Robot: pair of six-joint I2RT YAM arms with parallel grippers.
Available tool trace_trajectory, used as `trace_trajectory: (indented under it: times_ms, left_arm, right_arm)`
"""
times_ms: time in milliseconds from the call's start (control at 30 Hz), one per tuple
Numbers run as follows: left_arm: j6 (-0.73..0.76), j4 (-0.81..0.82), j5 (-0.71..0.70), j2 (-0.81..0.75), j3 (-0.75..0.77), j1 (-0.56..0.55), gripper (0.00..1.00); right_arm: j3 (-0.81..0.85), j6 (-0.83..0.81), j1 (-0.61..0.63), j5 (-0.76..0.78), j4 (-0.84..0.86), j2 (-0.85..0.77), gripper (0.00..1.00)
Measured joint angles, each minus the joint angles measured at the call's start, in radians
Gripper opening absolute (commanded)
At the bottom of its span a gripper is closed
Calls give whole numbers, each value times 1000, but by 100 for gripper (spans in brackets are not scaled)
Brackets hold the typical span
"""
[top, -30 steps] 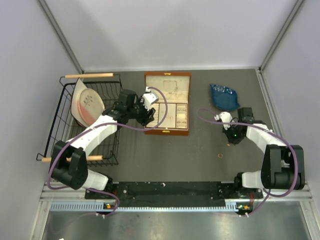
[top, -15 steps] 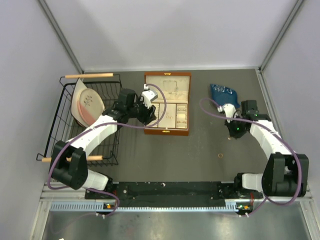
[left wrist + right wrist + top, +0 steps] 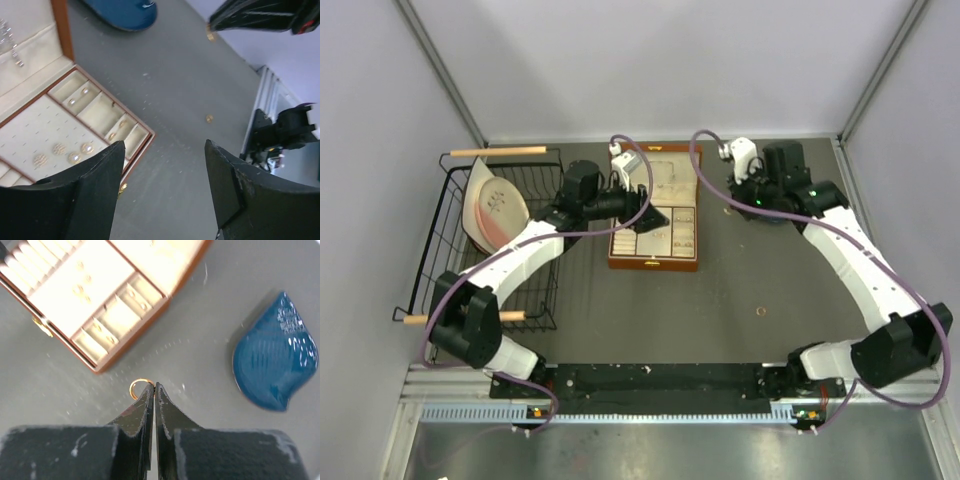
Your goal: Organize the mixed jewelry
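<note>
1. Right now one gold ring [image 3: 136, 381] is off the table [image 3: 720, 330], pinched by its edge at the very tips of the right gripper [image 3: 154, 386], whose jaws are pressed together on it. It hangs over bare table between the wooden jewelry box [image 3: 654, 264] and the blue shell-shaped dish [image 3: 272, 362].
2. A second gold ring [image 3: 209, 118] lies loose on the table, well apart from the box and towards the arm bases.
3. Something silvery glitters at the dish's narrow end [image 3: 289, 317]. It may be the chain necklace, but I cannot tell.
4. The left gripper [image 3: 164, 150] hovers above the box's tray with its fingers spread and nothing between them.
5. Risks from here, as I judge them:
   - The hold on the ring is thin, so a quick swing or a jolt could flick it out, and it would likely roll across the table.
   - The box's compartments are small and several already hold earrings, so letting go from high up or off-centre could bounce the ring out or drop it into the wrong slot.
   - Both arms are near the box, so if the right one moves in while the left waits there, they could collide.
</note>
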Motion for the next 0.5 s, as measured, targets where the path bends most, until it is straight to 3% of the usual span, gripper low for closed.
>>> trace_trajectory:
  times_ms: [267, 500]
  left_arm:
    - [-172, 82, 39, 59, 98, -47, 72]
    - [-238, 96, 16, 90, 121, -60, 65]
  right_arm:
    - [206, 126, 149, 66, 10, 165, 0]
    - [282, 193, 215, 90, 10, 241, 0]
